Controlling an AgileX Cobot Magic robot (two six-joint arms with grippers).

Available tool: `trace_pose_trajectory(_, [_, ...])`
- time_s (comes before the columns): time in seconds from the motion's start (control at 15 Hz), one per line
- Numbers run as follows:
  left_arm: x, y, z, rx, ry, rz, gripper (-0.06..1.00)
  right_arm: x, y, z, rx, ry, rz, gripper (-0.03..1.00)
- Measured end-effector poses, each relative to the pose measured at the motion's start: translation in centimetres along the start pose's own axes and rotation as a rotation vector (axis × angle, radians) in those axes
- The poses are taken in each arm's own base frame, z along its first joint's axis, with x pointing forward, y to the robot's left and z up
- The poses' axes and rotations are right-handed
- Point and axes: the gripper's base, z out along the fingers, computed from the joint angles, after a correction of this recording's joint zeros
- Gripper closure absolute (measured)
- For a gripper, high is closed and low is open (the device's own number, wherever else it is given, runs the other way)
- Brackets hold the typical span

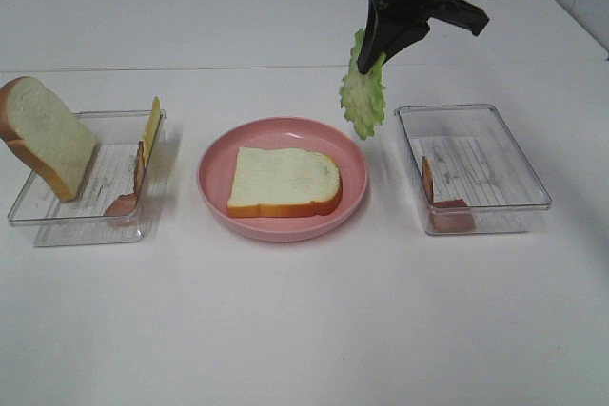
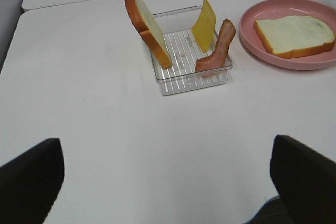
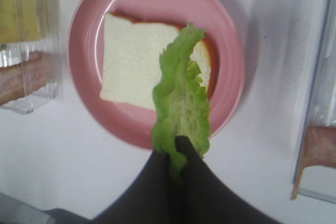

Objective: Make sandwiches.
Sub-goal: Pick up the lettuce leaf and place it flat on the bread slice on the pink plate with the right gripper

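Exterior high view, item in hand: lettuce leaf [image 1: 363,97], pinched at its top by the closed right gripper [image 1: 369,62] and hanging above the pink plate's [image 1: 214,178] rim on the side toward the right edge of the tabletop. Bread slice [image 1: 284,181] lies flat on the plate, mid-table. Left gripper [image 2: 165,150] is spread wide, holding nothing. Recommended: carry the leaf over the slice's middle, lower it until it drapes, then release.
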Motion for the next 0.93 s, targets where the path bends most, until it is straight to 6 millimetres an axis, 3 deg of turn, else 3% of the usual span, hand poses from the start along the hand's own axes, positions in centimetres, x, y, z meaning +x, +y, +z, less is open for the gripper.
trace_pose_trajectory(0.33, [0.0,0.0,0.0,0.000,0.000,0.000,-0.05,2.6,0.6,4.0,-0.268,0.164,-0.023,0.95])
trace_pose_trajectory(0.6, [0.0,0.0,0.0,0.000,0.000,0.000,-0.05,2.1,1.4,6.5,-0.477,0.143,-0.033,0.95])
trace_pose_trajectory(0.87, [0.0,0.0,0.0,0.000,0.000,0.000,-0.05,0.7,0.2,13.2,-0.566,0.152,0.019,0.95])
trace_pose_trajectory(0.93, [0.0,0.0,0.0,0.000,0.000,0.000,-0.05,0.7,0.1,13.8,-0.578,0.153,0.020,0.95])
